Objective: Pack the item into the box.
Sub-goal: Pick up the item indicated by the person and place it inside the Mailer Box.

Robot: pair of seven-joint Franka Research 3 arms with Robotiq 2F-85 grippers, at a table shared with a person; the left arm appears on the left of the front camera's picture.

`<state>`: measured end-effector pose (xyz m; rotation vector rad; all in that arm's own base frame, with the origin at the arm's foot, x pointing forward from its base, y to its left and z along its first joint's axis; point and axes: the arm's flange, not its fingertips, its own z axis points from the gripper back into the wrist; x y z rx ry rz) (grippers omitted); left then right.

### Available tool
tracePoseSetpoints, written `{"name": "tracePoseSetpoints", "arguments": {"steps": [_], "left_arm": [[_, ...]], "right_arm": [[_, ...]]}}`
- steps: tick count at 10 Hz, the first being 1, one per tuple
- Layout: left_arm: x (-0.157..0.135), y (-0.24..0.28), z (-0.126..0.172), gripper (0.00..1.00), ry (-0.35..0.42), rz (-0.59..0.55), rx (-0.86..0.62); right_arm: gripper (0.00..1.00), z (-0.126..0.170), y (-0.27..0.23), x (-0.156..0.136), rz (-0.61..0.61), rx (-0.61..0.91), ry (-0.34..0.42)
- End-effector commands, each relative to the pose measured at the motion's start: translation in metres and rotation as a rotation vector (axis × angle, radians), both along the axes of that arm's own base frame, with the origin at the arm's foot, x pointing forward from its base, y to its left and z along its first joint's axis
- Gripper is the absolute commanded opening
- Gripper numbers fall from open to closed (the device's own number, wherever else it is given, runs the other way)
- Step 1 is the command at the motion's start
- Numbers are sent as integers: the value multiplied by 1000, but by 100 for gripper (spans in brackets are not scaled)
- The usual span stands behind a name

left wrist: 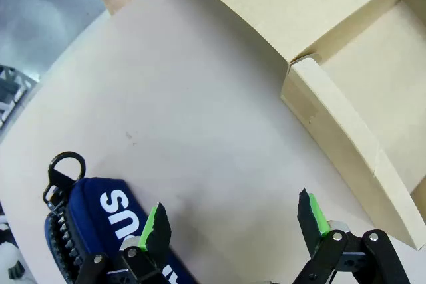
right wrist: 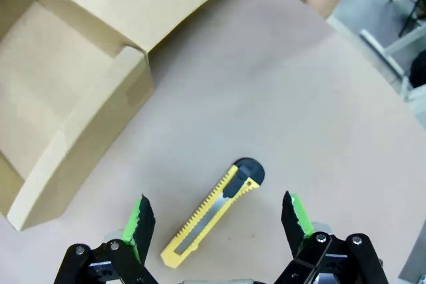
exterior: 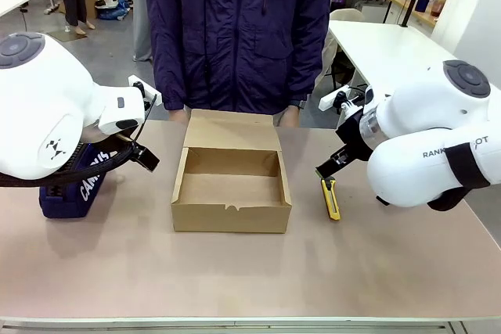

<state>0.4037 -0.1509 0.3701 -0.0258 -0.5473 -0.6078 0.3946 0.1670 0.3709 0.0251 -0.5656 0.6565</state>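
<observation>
Both wide: right gripper (right wrist: 216,203) over knife (right wrist: 212,216), left gripper (left wrist: 231,204) by case (left wrist: 100,212), zipper ring (left wrist: 66,162) close up.

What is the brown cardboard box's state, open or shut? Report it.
Open and empty: the brown cardboard box has its flap lid swung back on the far side, and its bare floor shows inside.

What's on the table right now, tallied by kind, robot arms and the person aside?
Cardboard box: 1
Yellow utility knife: 1
Navy pencil case: 1
Total: 3
</observation>
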Motion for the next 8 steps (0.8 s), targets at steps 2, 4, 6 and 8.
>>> {"name": "tracePoseSetpoints", "arguments": {"steps": [2, 4, 6, 8], "left_arm": [[0, 0, 0, 100, 0, 0, 0], [0, 0, 0, 100, 0, 0, 0], [0, 0, 0, 100, 0, 0, 0], [-9, 6, 31, 100, 64, -100, -281]], "right_arm": [[100, 0, 0, 0, -1, 1, 0], [100, 0, 0, 0, -1, 1, 0], [100, 0, 0, 0, 0, 0, 0], [100, 24, -9, -15, 74, 192, 128]]}}
